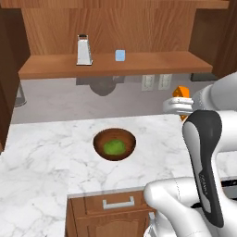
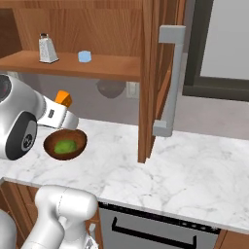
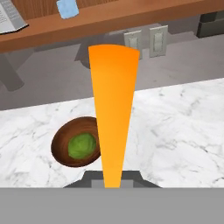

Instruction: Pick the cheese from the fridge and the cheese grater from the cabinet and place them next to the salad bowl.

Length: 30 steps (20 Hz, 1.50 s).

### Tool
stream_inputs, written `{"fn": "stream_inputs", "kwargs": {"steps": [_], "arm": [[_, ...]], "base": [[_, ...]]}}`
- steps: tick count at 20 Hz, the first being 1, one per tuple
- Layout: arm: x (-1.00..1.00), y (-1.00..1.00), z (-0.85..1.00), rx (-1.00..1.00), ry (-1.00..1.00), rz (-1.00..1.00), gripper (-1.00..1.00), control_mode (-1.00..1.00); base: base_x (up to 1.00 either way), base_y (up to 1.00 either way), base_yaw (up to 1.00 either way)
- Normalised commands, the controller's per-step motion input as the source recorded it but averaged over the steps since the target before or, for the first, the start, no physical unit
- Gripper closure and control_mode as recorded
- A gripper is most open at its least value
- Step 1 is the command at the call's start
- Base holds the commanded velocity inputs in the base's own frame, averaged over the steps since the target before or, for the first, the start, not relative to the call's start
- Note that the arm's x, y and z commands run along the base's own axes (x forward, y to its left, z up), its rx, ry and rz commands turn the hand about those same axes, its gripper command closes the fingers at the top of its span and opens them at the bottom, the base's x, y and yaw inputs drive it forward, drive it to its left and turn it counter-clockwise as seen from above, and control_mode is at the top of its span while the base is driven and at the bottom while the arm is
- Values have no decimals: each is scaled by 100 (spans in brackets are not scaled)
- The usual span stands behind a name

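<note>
The two-finger gripper [image 3: 112,181] is clamped tight on the small orange wedge of cheese [image 3: 113,118], and in the hand view that wedge shoots straight up toward twelve o'clock from between the dark tips, narrow at the bottom and fanning wide at the top. From the left base view the cheese [image 1: 182,92] peeks out just above the white hand at the two o'clock side of the round dark-brown wooden salad bowl [image 1: 115,144], held in the air above the white marble tabletop [image 1: 41,152] and not touching it. The right base view has the orange block [image 2: 63,98] riding over the bowl [image 2: 65,144], at roughly twelve o'clock from it, with the gripper [image 2: 68,119] in between. The bowl sits on the marble with its green salad [image 3: 82,145] showing, at about eight o'clock from the wedge in the hand view. Up on the long wooden shelf of the brown wall cabinet [image 1: 115,65] stands the silver-grey tapered box grater [image 1: 84,50], upright, dark handle on top, and a small light-blue cup [image 1: 120,55] stands near it at its three o'clock, the two apart. Below the tabletop edge, a wooden drawer with a metal handle [image 1: 118,202] faces front.
</note>
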Motion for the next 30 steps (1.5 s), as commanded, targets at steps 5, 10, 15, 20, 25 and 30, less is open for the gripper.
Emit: {"fn": "stream_inputs", "kwargs": {"steps": [5, 10, 15, 20, 25, 30], "arm": [[0, 0, 0, 0, 0, 0, 100, 100], [0, 0, 0, 0, 0, 0, 100, 100], [0, 0, 0, 0, 0, 0, 100, 100], [0, 0, 0, 0, 0, 0, 100, 100], [4, 0, 0, 0, 0, 0, 100, -100], [24, -2, 0, 0, 0, 0, 100, -100]], "base": [[15, 5, 0], [18, 2, 0], [0, 0, 0], [0, 0, 0], [0, 0, 0], [0, 0, 0]]}}
